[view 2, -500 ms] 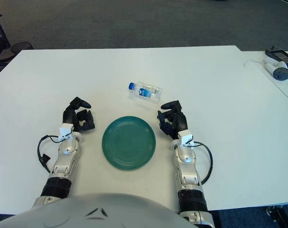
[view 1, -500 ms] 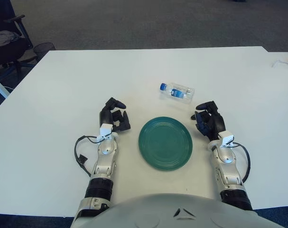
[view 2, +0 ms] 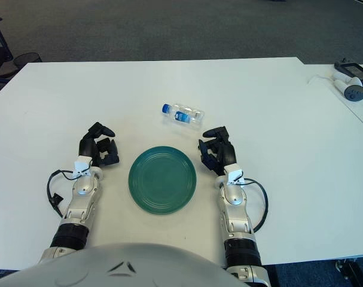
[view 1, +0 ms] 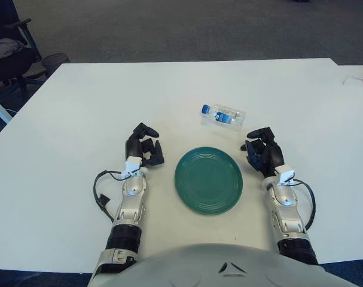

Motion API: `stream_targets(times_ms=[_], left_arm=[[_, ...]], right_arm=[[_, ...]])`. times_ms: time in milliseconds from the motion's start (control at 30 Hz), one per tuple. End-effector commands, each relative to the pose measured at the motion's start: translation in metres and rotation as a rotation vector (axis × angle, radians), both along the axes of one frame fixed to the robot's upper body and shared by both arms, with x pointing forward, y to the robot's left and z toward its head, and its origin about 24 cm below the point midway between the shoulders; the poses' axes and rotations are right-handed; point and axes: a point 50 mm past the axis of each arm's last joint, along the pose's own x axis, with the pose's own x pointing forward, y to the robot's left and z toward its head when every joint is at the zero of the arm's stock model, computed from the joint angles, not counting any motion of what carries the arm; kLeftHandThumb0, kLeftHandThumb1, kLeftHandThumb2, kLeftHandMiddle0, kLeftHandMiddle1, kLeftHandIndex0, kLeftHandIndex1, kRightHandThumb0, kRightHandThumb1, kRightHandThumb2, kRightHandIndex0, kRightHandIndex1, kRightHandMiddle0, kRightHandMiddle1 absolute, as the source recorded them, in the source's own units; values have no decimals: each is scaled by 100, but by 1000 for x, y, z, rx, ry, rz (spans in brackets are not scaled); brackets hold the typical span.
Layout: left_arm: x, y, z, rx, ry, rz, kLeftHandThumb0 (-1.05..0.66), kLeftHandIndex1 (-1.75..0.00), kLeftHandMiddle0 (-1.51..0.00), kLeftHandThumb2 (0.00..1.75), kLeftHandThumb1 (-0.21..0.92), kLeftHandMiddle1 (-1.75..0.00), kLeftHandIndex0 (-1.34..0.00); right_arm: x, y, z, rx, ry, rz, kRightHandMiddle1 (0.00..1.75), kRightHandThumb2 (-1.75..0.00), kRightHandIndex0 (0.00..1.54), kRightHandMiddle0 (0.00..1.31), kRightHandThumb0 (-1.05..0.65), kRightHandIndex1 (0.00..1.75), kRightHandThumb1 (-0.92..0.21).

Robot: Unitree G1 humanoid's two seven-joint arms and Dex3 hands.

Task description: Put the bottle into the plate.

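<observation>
One bottle, one green plate, two empty hands: left hand, right hand.

left robot hand curled, empty, right robot hand curled, empty, forearms extended forward

Both views come from the head stereo cam, looking fwd and steeply down at the white surface from close above. The two eyes sit side by side, so they share nearly the same scene; the right eye shows more of the surface's right edge, the left eye more floor at left.
</observation>
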Motion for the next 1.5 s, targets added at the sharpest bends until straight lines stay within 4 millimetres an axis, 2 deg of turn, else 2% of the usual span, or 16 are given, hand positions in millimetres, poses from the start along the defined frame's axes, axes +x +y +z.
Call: stream_targets(times_ms=[0, 133, 333, 633, 767, 1000, 1033, 1067, 1167, 1467], left_arm=[[-10, 0, -16, 4, 88, -9, -57, -175, -129, 159, 10, -175, -80], [-10, 0, -16, 14, 79, -5, -57, -175, -130, 158, 10, -175, -79], [-10, -2, -15, 24, 68, -1, -57, -175, -131, 159, 10, -175, -80], [-9, -5, -15, 31, 73, -8, -58, -175, -132, 160, 9, -175, -81], [-9, -6, -16, 14, 80, -29, -58, -175, -132, 161, 8, -175, -81], [-8, -6, -17, 7, 79, -39, -58, -175, -132, 160, 8, -175, -81], [-7, -7, -17, 6, 80, -41, -58, -175, -131, 160, 9, -175, -81], [-7, -7, -17, 5, 81, -45, -58, -175, -131, 159, 9, -175, -80], [-7, -7, -17, 2, 84, -49, -57, -175, -131, 159, 10, -175, -80], [-7, -8, -16, -18, 62, -36, -57, -175, -130, 158, 10, -175, -80]], right_arm=[[-9, 2, -17, 12, 96, 9, 173, -47, 33, 10, 0, 152, -92], [-16, 2, -12, 25, 78, 7, 170, -48, 35, 10, 0, 154, -91], [-23, -3, 9, 18, 24, -9, 168, -60, 38, 11, 0, 159, -84], [-16, -17, 48, -5, -129, -77, 173, -78, 39, 11, 0, 164, -73], [-8, -21, 60, -25, -195, -108, 174, -75, 38, 11, 0, 162, -75], [2, -22, 67, -26, -252, -109, 175, -78, 39, 11, 0, 163, -73], [3, -21, 69, -21, -262, -105, 175, -76, 38, 11, 0, 163, -75], [11, -18, 79, 8, -316, -79, 175, -75, 37, 11, 0, 163, -75], [22, -15, 96, 50, -399, -35, 173, -58, 29, 9, 0, 161, -87], [27, -20, 108, 23, -468, -14, 171, -50, 24, 11, 0, 162, -92]])
